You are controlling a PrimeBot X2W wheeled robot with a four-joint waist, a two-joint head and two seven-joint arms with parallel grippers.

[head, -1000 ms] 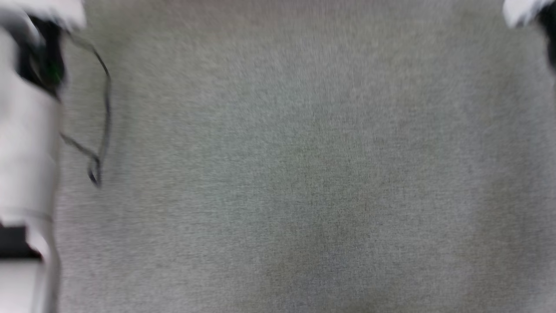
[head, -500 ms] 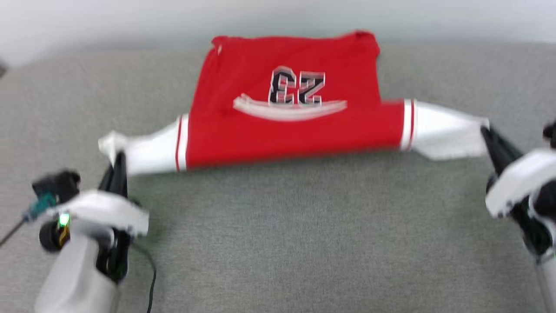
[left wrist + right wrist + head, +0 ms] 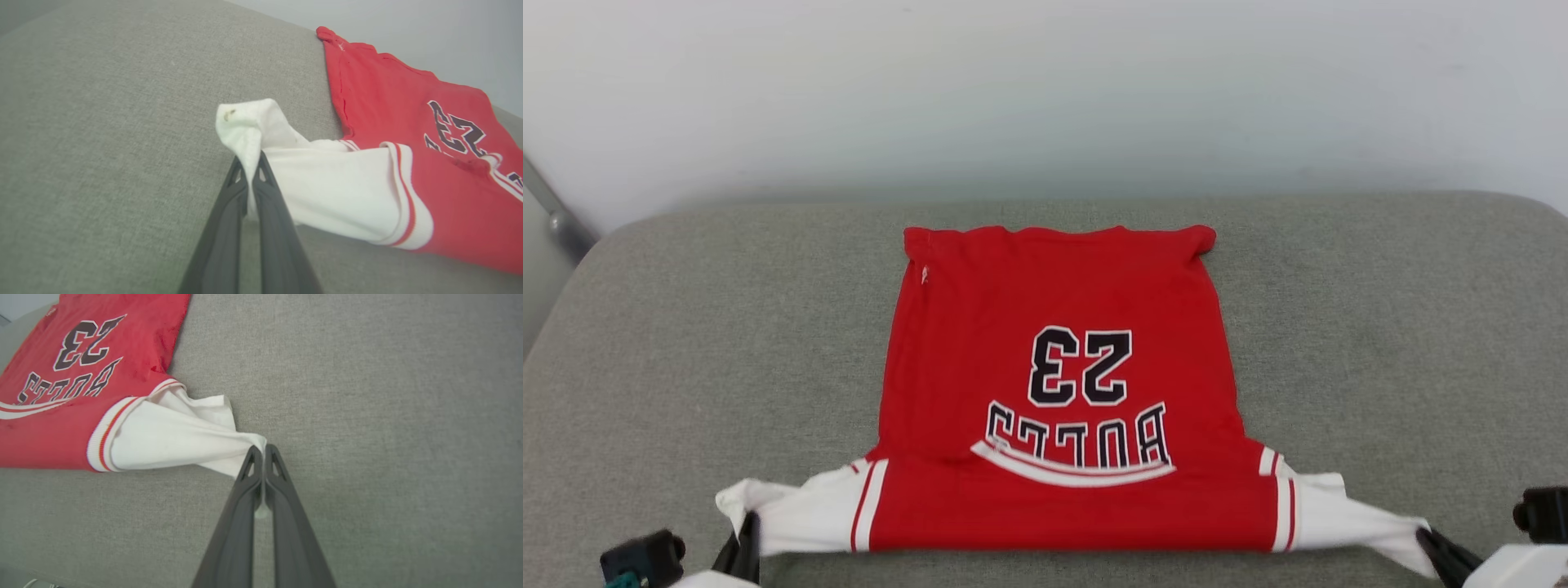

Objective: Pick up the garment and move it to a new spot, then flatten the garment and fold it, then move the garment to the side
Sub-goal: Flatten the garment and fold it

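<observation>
Looking down through the head camera, I saw the garment [image 3: 1054, 384] spread on the grey fabric surface [image 3: 1380, 327], roughly in the middle between left and right. Its hem lay toward the far side near the pale wall [image 3: 1045, 98], and its collar edge sat closest to me, so the black "BULLS 23" print read upside down. The red body lay mostly flat, with slight bunching at the far corners. Both white sleeves were drawn outward along the near edge. My left end effector [image 3: 248, 163] was clenched on the tip of the left sleeve [image 3: 327, 183], the cloth bunched into a small peak above the dark fingers. My right end effector [image 3: 263, 451] was likewise clamped on the tip of the right sleeve [image 3: 175, 437], which narrowed to a point where the fingers pinched it. The striped bands sat just inside each grasp.
</observation>
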